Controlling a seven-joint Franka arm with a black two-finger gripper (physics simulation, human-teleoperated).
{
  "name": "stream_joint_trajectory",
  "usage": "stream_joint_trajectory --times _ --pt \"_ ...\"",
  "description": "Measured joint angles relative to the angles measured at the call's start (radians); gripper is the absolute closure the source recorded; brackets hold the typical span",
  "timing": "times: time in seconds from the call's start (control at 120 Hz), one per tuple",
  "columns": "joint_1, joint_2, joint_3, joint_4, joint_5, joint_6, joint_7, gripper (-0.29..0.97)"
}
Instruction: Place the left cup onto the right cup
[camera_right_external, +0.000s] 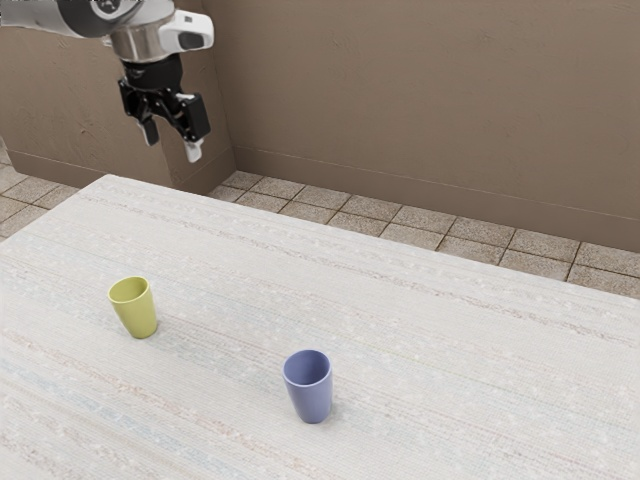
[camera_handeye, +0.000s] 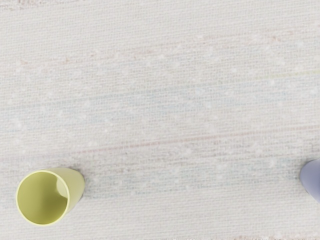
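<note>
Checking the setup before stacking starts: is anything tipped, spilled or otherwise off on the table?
Nothing stands out. The yellow-green cup and the blue cup both stand upright, mouths up, apart from each other on the table, with no spill around them. The gripper hangs open high above, holding nothing.

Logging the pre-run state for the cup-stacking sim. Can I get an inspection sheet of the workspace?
Surface: pale, woven-looking table, flat.
Job's things: yellow-green cup and blue cup, both upright with mouths up, standing apart on the table; not yet stacked.
Clutter: nothing seen.
Grippers: gripper open, holding nothing, raised high at the exterior view's upper left, far from both cups.
Cables: nothing seen.
Surroundings: brown wall and tiled floor beyond the table.
</note>
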Motion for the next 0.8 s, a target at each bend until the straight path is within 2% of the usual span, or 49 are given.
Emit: stream_joint_trajectory --times 0.275,0.533,0.658,0.8 --pt "-0.014 -0.013 -0.012 -0.059 0.000 0.019 0.008 0.02" --pt "-0.004 0.025 -0.013 -0.147 0.003 0.073 0.028 0.02" --pt "0.046 0.025 -0.013 -0.246 0.002 0.146 0.054 0.02" --pt "0.153 0.027 -0.013 -0.354 -0.001 0.241 0.080 0.02"
